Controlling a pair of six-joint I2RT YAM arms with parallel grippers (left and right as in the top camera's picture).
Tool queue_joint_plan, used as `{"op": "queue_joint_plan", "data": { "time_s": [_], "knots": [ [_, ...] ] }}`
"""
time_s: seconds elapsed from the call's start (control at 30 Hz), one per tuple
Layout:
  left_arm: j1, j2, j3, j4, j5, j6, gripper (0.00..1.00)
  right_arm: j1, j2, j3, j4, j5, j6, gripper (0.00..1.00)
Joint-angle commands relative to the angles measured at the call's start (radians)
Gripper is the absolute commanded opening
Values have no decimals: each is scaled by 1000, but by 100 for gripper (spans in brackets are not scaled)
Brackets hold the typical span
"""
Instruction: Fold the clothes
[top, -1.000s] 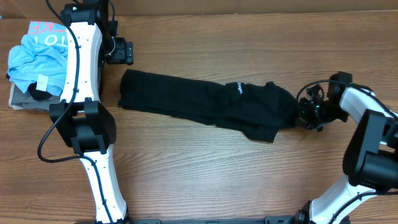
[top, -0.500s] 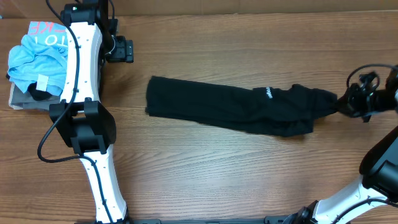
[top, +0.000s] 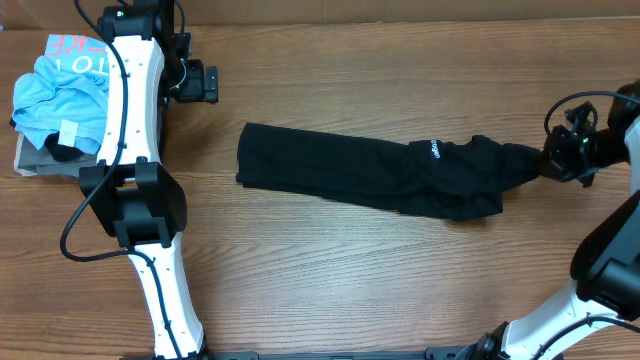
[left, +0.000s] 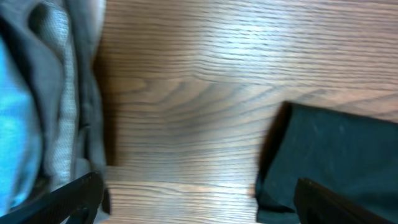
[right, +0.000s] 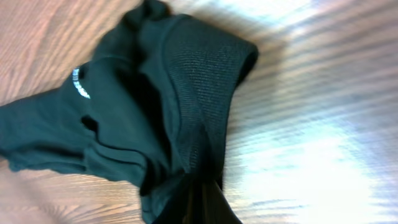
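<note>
The clothes (top: 370, 180) lie as one long black strip across the middle and right of the table (top: 400, 70), dipping slightly toward the right. The left end is a fairly square, flat edge. The right end bunches into soft folds and narrows to a point, where the right gripper (top: 548, 163) is clamped on the fabric close to the table's right edge. From that wrist, the pinched part is a ribbed band (right: 205, 81) of knit, thicker than the smooth cloth beside it, and the small white label (right: 78, 84) sits further back on the folds.

There is bare wood all along the strip, above and below it, and a wide stretch off its left end. The tabletop is brown wood-grain with a light sheen.

The left gripper (top: 205, 83) hangs near the far left, well apart from the cloth, with its fingers (left: 56, 202) spread wide and nothing between them. Its camera shows the garment's squared corner (left: 336, 155) on the right.

In the far left corner a light blue T-shirt (top: 55, 85) is heaped on a folded grey-tan garment (top: 30, 160).
</note>
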Motion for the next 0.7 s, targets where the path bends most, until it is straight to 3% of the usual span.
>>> {"op": "queue_joint_plan", "data": {
  "time_s": [0.0,0.13,0.23,0.4,0.67],
  "knots": [
    [7,-18,-58,1,120,17,100,-33,-10,20,-9,63,47,9],
    [-7,-18,-167,15,211,88,99,-47,-10,20,-22,65,47,49],
    [-19,-18,-253,43,258,116,99,-47,-10,20,-21,65,47,68],
    [-39,-18,-366,118,421,188,99,-47,-10,20,-19,65,47,71],
    [-85,-18,-501,245,407,152,94,-46,-10,20,-13,65,43,71]
  ]
}}
